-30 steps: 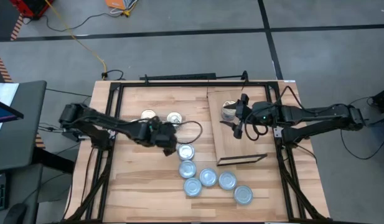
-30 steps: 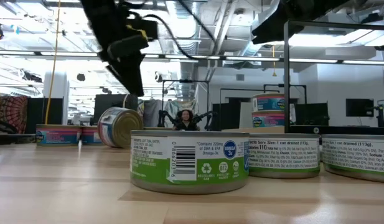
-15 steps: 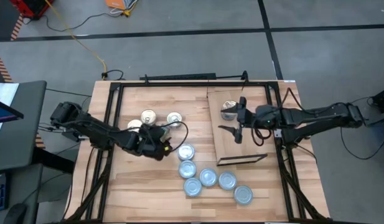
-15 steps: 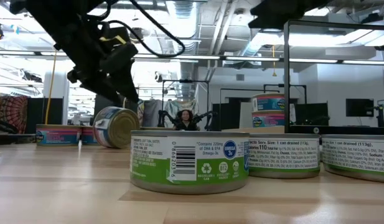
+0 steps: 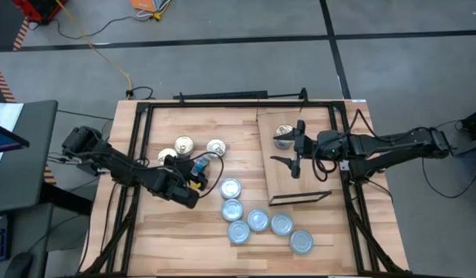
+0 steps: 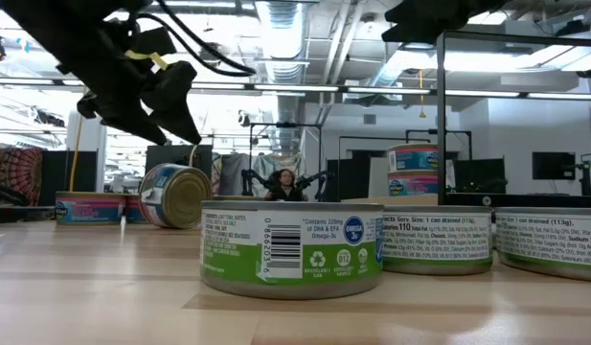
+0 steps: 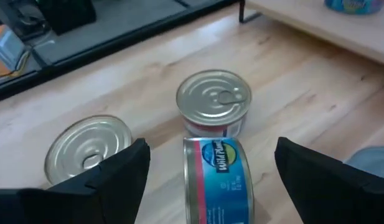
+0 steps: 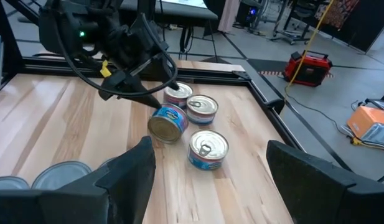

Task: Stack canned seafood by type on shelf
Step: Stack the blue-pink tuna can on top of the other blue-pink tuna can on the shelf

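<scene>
A blue-labelled tin point(image 7: 218, 177) lies on its side between the open left pincer point(image 7: 210, 180); stacked tins point(image 5: 284, 136) sit on the shelf point(image 5: 299, 181) beside the open right pincer point(image 5: 291, 158); wooden desk point(image 5: 168, 232).

Robotics lab / workshop, not a home. Grey floor point(image 5: 222, 69) w/ dark tape lines, yellow cable point(image 5: 106, 54) trailing across upper left. Low view: open ceiling w/ ducts point(image 6: 305, 29) & strip lights, monitors point(image 6: 554, 165), metal frames, more rigs in background. Butcher-block desk point(image 5: 168, 232) inside black frame point(image 5: 222, 98).
</scene>
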{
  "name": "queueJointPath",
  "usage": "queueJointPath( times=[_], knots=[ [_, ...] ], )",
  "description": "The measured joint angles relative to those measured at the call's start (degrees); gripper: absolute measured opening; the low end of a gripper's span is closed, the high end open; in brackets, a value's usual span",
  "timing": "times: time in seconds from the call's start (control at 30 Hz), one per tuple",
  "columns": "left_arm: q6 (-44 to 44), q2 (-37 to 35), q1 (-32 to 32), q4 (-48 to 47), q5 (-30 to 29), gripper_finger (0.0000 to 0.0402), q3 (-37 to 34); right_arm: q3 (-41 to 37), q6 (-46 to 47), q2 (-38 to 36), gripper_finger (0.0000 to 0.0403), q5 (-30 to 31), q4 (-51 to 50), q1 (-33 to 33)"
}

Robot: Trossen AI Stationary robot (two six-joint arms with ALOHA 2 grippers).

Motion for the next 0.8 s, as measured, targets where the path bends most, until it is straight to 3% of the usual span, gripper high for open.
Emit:
queueJointPath(
  times=[0.27,0.63,0.8],
  knots=[
    [-0.7,0.0,-0.4,13.3,-0.4,0.0328,-7.6,0.0,-0.1,0.0,0.0329,0.0,-0.1,0.0],
    [2.5,0.0,-0.2,16.8,2.2,0.0328,-9.5,0.0,-0.1,0.0,0.0329,0.0,0.0,0.0],
    [8.5,0.0,1.7,16.1,7.1,0.0328,-9.5,0.0,0.0,0.0,0.0329,0.0,0.2,0.0]
  ],
)
